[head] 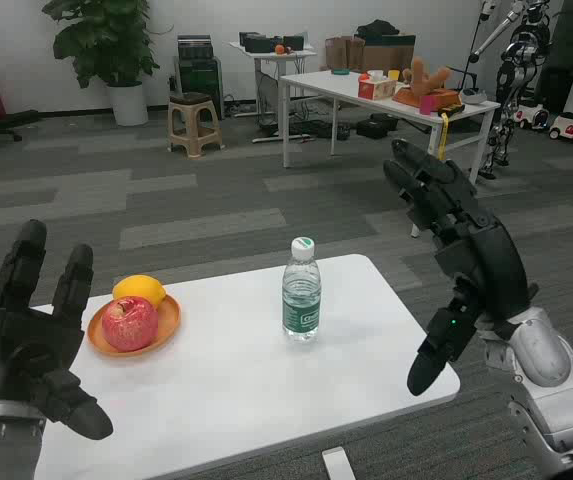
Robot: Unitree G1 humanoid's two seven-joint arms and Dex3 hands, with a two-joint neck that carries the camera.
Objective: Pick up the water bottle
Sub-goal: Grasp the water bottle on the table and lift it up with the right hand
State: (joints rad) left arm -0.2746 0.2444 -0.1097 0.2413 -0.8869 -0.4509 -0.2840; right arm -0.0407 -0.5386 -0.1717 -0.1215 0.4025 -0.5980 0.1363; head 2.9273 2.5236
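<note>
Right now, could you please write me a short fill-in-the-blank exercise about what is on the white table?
1. The water bottle stands upright and its cap is ____.
2. The apple and the lemon lie on an ____ plate.
3. The plate lies to the ____ of the bottle in the picture.
4. The right robot hand and the left robot hand both hold ____.

Missing words: white; orange; left; nothing
</note>
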